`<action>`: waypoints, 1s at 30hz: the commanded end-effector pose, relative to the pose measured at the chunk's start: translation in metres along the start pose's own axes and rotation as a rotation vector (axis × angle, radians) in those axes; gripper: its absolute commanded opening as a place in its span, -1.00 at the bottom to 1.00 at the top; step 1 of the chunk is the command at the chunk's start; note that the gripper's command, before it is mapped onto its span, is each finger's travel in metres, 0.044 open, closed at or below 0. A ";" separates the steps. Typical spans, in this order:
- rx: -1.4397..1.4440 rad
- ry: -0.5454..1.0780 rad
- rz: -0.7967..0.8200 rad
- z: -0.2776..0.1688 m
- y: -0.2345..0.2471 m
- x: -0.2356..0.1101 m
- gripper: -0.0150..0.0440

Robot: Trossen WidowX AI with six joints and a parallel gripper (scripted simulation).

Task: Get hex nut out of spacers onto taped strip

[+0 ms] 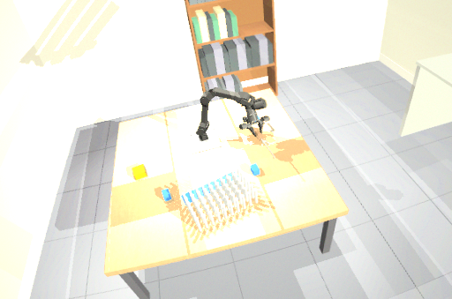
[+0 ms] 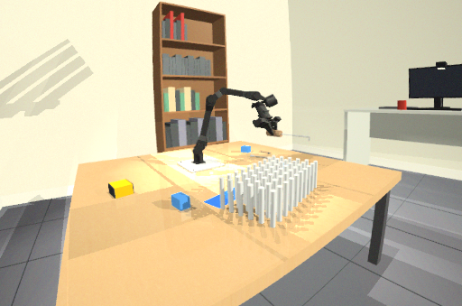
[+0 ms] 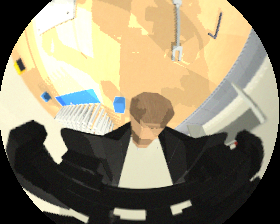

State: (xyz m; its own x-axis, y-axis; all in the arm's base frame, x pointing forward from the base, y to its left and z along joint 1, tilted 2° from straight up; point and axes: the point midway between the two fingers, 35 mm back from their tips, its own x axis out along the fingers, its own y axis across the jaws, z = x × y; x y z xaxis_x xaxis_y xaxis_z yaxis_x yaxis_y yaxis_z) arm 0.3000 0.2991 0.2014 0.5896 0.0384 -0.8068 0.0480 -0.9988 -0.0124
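My gripper (image 1: 255, 126) (image 2: 270, 127) (image 3: 144, 125) is shut on a hook tool (image 2: 276, 133) (image 3: 150, 116) with a brown wooden handle and a thin rod. It holds the tool in the air above the far right part of the table (image 1: 300, 202) (image 2: 135, 243), well behind the spacers. The field of standing white spacers (image 1: 221, 199) (image 2: 275, 184) (image 3: 94, 118) stands upright near the table's front. The blue taped strip (image 2: 214, 201) (image 3: 78, 98) lies along the field's arm-facing side. The nut is hidden among the spacers.
Two more tools (image 3: 176, 28) (image 3: 215, 27) lie on the table below the gripper. Two blue blocks (image 1: 166, 194) (image 1: 254, 168) (image 2: 180, 200) (image 2: 245, 148) flank the field. A yellow block (image 1: 139, 171) (image 2: 120, 188) lies at the left. A bookshelf (image 1: 229, 12) stands behind the table.
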 end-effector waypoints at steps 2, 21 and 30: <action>-0.002 0.009 0.002 0.000 -0.001 0.004 -0.49; -0.001 0.009 0.002 0.008 -0.003 0.018 -0.49; -0.001 0.009 0.002 0.011 -0.004 0.025 -0.49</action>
State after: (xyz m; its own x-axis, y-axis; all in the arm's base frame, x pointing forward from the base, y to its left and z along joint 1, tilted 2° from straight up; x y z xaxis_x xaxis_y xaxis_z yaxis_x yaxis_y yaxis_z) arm 0.3042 0.3042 0.1765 0.5905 0.0390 -0.8061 0.0487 -0.9987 -0.0127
